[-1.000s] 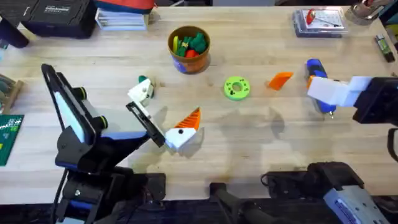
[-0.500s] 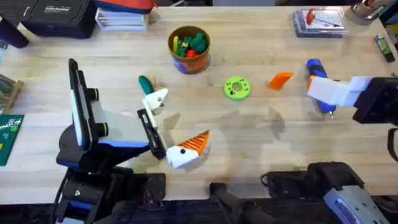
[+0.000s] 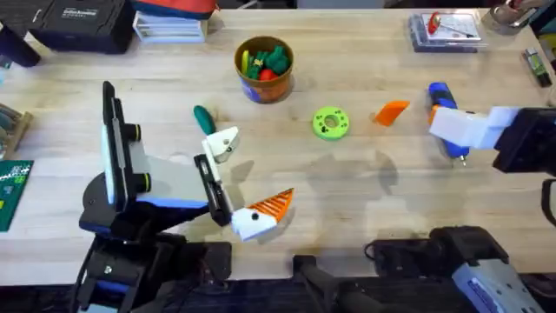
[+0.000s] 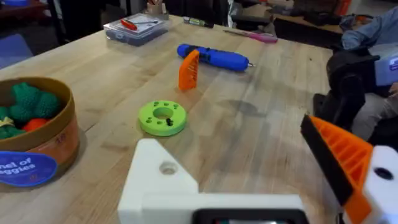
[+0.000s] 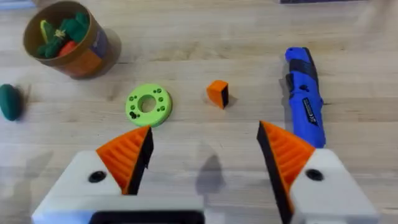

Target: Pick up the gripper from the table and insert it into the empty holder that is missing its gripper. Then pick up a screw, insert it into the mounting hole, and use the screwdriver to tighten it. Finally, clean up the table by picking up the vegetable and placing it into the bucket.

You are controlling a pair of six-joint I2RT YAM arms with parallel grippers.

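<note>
both claws are wide open and hold nothing. the gripper (image 3: 392, 111) lies at nine o'clock from the screwdriver (image 3: 440, 97).

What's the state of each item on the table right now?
orange gripper tip: loose on the table, not installed
left gripper: open, one finger lacks its orange tip
right gripper: open, empty
screwdriver: lying on the table
vegetable: on the table, outside the bucket
bucket: upright, holding toy produce
</note>
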